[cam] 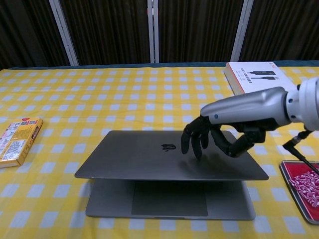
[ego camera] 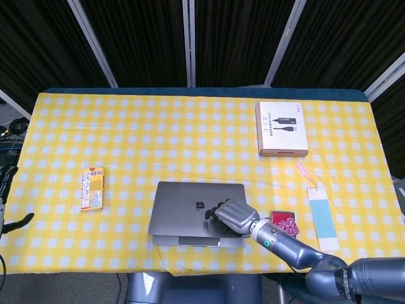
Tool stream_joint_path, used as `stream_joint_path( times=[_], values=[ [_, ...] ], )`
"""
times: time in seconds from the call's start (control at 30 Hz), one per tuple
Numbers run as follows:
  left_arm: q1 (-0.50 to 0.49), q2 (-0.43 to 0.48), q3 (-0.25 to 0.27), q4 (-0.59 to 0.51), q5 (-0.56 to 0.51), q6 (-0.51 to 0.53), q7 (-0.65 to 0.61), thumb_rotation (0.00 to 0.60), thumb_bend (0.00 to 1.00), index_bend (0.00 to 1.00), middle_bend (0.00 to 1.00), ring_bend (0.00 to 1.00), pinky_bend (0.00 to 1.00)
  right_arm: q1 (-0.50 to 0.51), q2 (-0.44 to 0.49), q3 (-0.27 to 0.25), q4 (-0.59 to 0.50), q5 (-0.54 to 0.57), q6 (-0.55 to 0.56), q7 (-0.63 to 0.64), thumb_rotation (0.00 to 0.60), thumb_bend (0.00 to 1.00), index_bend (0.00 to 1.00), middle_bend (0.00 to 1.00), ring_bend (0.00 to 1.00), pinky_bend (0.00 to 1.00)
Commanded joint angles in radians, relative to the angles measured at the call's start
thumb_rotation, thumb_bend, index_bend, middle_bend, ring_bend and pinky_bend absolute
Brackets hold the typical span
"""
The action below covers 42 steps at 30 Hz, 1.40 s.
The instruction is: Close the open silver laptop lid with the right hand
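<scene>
Resting nearly shut, your silver laptop [cam: 164, 159] sits near the front edge of the surface [ego camera: 158, 133], about midway across it. The chest view shows the lid tilted low over the base, with a thin wedge of gap at the front where the trackpad strip shows beneath it. The lid is not yet flat.

Your right robot hand [cam: 209, 137] is over the right half of the lid, just beside the logo. Its fingers [cam: 192, 144] are curled downward with their tips on or just above the lid's top face; contact is hard to confirm from either view. It grips nothing, and the fingers stand slightly apart. In the head view the same right robot hand [ego camera: 231, 215] lies over the lid's right side, with the arm reaching in from the lower right.

You can see part of your left robot hand at the left edge of the head view.

Just right of the laptop lies a red patterned pouch [cam: 301, 186]. Further right is a pale blue tag [ego camera: 323, 218]. A white box [ego camera: 281, 128] lies toward the far right of the surface. Well apart on the left lies a small yellow packet [ego camera: 92, 189].
</scene>
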Motion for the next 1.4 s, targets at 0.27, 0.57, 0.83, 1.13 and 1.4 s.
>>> stream_joint_path(
  times=[0.27,0.57,0.83,1.13,1.4],
  values=[
    [-0.003,-0.003,0.002,-0.001,-0.003,-0.007,0.008,0.600,0.00,0.00,0.00,0.00,0.00,-0.055,-0.088,-0.066,0.114,-0.069,0.007,0.005,0.600,1.00,0.30,0.33,0.30,0.34],
    [-0.004,-0.007,0.002,0.004,-0.006,-0.010,0.012,0.600,0.00,0.00,0.00,0.00,0.00,-0.101,-0.140,-0.071,0.191,-0.175,0.038,0.054,0.600,1.00,0.30,0.33,0.30,0.34],
    [-0.006,-0.008,0.001,0.007,-0.012,-0.015,0.010,0.600,0.00,0.00,0.00,0.00,0.00,-0.158,-0.027,-0.023,0.101,-0.400,0.248,0.057,0.600,1.00,0.29,0.30,0.27,0.31],
    [-0.004,-0.005,0.006,0.000,0.003,-0.009,0.004,0.600,0.00,0.00,0.00,0.00,0.00,-0.346,0.050,-0.030,0.156,-0.624,0.637,0.027,0.600,0.03,0.13,0.08,0.05,0.00],
    [-0.001,-0.005,0.011,-0.005,0.010,-0.003,0.009,0.600,0.00,0.00,0.00,0.00,0.00,-0.521,0.018,-0.062,0.293,-0.599,0.827,0.094,0.600,0.00,0.00,0.00,0.00,0.00]
  ],
)
